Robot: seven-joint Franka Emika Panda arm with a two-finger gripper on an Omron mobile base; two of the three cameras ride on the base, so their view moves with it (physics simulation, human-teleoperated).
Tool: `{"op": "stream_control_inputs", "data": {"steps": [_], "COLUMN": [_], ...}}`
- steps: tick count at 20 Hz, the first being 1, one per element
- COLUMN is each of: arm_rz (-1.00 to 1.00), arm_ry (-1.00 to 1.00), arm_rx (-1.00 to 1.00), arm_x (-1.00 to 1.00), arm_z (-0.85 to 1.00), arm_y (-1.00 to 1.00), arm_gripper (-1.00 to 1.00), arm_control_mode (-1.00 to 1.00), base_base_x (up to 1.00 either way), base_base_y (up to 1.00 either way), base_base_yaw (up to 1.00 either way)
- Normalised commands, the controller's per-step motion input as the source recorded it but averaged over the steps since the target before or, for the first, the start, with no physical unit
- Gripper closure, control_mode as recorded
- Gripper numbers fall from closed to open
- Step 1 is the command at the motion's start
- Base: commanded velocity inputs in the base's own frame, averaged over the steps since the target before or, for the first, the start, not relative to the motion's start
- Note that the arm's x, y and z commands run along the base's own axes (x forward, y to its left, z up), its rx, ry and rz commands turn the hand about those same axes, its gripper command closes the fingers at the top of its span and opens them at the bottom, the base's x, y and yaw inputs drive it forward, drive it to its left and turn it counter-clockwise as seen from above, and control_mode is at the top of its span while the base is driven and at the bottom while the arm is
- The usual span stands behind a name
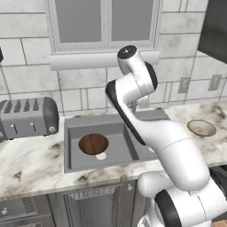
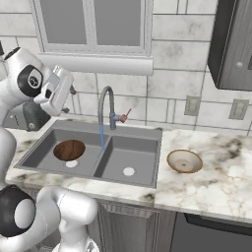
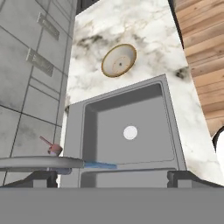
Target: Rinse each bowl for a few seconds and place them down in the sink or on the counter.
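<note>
- Step in hand, as we are judging it: fetching the pale tan bowl [image 2: 184, 161], which is sitting upright on the counter [image 2: 226, 182] to the right of the sink [image 2: 147, 135]. We are advising a descent over its near rim, one finger inside, one outside.
- Dark wood-grain bowl [image 2: 69, 149]: lying in the left basin.
- Tap [image 2: 105, 106]: running a blue stream beside the divider.
- Gripper [image 3: 112, 178]: we are seeing it raised above the sink, fingers spread wide, carrying nothing, looking toward the tan bowl.
</note>
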Motion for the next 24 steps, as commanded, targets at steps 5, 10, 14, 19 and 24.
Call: {"op": "stream_control_inputs", "data": {"steps": [5,10,14,19,24], "arm_rz": [-0.02,-0.03,-0.03,-0.02,0.00], "arm_ry": [0.00,-0.01,-0.01,0.00,0.00], "arm_rx": [0.03,0.03,0.02,0.05,0.06], "arm_x": [-0.12,-0.19,-0.20,-0.17,-0.09], "arm_z": [0.00,-0.04,-0.01,-0.02,-0.05], "arm_y": [-0.59,-0.53,-0.53,-0.56,-0.56], "arm_gripper": [-1.00,-1.00,-1.00,-1.00,-1.00], "arm_control_mode": [-1.00,-1.00,-1.00,-1.00,-1.00], "base_base_x": [0.00,0.00,0.00,0.00,0.00], "base_base_y": [0.00,0.00,0.00,0.00,0.00], "base_base_yaw": [0.00,0.00,0.00,0.00,0.00]}}
